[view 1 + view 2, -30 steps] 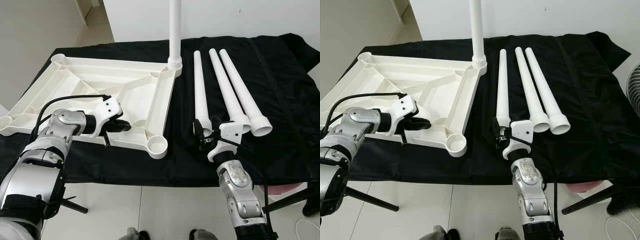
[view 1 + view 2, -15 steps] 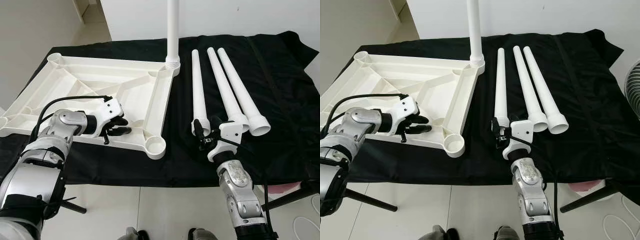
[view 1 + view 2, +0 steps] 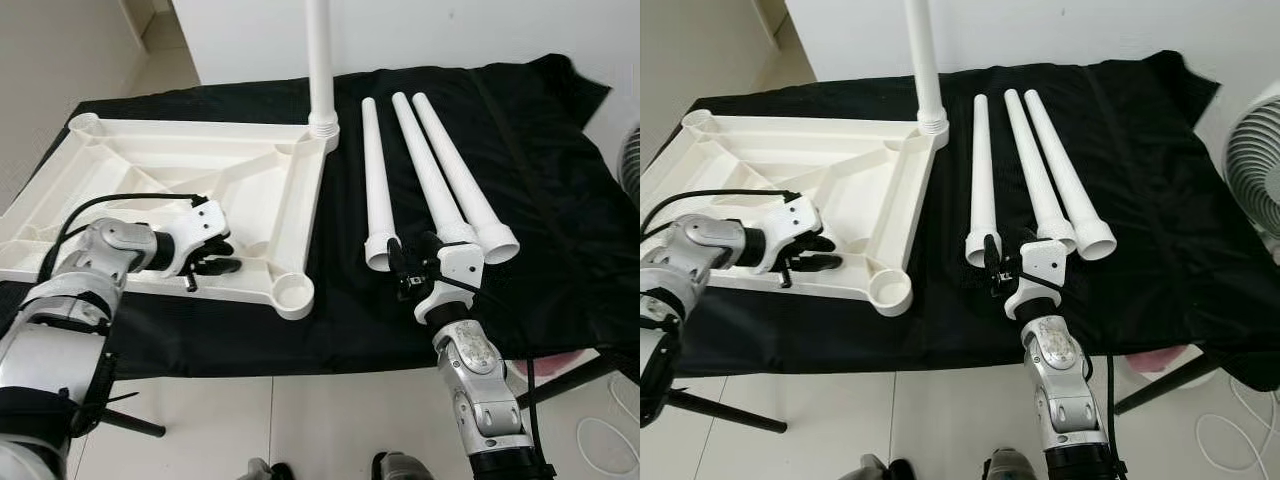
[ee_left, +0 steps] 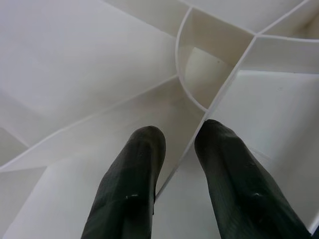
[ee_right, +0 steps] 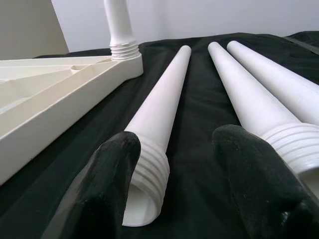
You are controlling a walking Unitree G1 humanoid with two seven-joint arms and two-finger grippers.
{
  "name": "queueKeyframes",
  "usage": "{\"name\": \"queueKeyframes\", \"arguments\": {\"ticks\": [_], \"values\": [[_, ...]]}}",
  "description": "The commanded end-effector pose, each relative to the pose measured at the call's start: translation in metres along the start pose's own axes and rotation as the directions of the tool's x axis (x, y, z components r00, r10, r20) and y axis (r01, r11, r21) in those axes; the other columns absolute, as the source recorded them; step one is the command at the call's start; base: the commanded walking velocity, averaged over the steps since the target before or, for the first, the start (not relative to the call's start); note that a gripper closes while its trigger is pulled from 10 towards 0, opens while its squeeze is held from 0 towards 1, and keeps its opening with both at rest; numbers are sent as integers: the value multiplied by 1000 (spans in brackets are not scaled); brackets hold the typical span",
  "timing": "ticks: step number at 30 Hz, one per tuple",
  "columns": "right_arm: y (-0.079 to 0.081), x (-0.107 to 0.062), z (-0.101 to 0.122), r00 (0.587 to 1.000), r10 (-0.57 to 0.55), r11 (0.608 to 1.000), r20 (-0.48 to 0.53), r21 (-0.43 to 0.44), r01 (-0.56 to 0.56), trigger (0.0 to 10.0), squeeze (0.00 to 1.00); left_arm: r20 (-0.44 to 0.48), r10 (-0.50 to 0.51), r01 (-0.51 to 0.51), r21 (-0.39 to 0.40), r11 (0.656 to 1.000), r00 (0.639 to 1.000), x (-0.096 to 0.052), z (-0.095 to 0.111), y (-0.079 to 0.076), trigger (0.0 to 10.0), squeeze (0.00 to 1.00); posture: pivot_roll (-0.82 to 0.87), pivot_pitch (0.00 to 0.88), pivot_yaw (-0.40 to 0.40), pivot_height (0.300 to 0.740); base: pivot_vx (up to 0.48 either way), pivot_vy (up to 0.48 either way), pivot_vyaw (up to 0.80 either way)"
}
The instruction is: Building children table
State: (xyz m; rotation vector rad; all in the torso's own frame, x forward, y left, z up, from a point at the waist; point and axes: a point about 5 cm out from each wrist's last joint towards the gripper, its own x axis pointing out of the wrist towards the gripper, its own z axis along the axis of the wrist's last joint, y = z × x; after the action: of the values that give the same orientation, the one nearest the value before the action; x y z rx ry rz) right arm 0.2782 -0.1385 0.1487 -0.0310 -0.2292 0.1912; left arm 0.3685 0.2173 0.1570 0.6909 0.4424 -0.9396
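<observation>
Even, bright indoor light; head views sharp, wrist views soft up close.

We see diffuse light with no hard shadows across the black cloth [image 3: 540, 160], which stays matte and almost free of glare. The white tabletop [image 3: 200, 170] is near overexposed, its ribs marked by faint grey shading. In the left wrist view, the left gripper [image 4: 179, 139] fingers [image 4: 132, 184] are blurred, and soft shade lies ahead of the jaws. In the right wrist view, the right gripper [image 5: 172, 149] fingertips are out of focus, while the legs [image 5: 159, 107] beyond the jaws are sharp.
</observation>
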Motion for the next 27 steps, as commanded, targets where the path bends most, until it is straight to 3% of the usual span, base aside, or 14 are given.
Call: {"name": "queueKeyframes", "arguments": {"ticks": [1,8,9,10,11,12,16,19,23,27], "values": [[3,-2,-3,1000,7,1000,-9,7,-7,10000,0,-173,125,-146,-115,982,977,-11,-47,-6,10000,0,-146,118,135,740,0,0,0],[5,-1,-4,1000,14,1000,-11,10,-13,10000,0,-163,131,-161,-185,969,978,-16,-57,-8,10000,0,-138,112,129,740,0,0,0],[6,-1,-4,1000,17,1000,-12,11,-17,10000,0,-147,139,-169,-218,961,979,-16,-57,-9,3804,0,-138,112,129,740,0,0,0],[6,-1,-4,1000,17,1000,-12,11,-17,10000,0,-147,139,-169,-218,961,979,-16,-57,-9,3804,0,-138,112,129,740,0,0,0],[6,0,-4,1000,20,1000,-11,13,-20,10000,0,-131,159,-187,-244,951,979,-15,-56,-8,863,0,-135,108,128,740,0,0,0],[6,0,-4,1000,21,1000,-11,13,-21,10000,0,-123,172,-199,-258,945,977,-14,-55,-7,0,0,-135,108,128,740,0,0,0],[7,0,-4,1000,22,1000,-9,14,-22,10000,0,-93,188,-207,-274,939,978,-12,-50,-6,0,0,-133,107,129,740,0,0,0],[7,-1,-3,1000,22,1000,-8,16,-22,10000,0,-4,203,-195,-293,936,979,-1,-34,-4,0,0,-133,109,129,740,0,0,0],[7,-1,-4,1000,21,1000,-9,16,-21,10000,0,49,218,-193,-309,931,975,6,-24,-4,0,0,-131,110,128,740,0,0,0],[7,-1,-4,1000,21,1000,-10,17,-21,10000,0,152,239,-186,-298,936,959,23,2,-6,0,0,-129,117,124,740,0,0,0]]}}
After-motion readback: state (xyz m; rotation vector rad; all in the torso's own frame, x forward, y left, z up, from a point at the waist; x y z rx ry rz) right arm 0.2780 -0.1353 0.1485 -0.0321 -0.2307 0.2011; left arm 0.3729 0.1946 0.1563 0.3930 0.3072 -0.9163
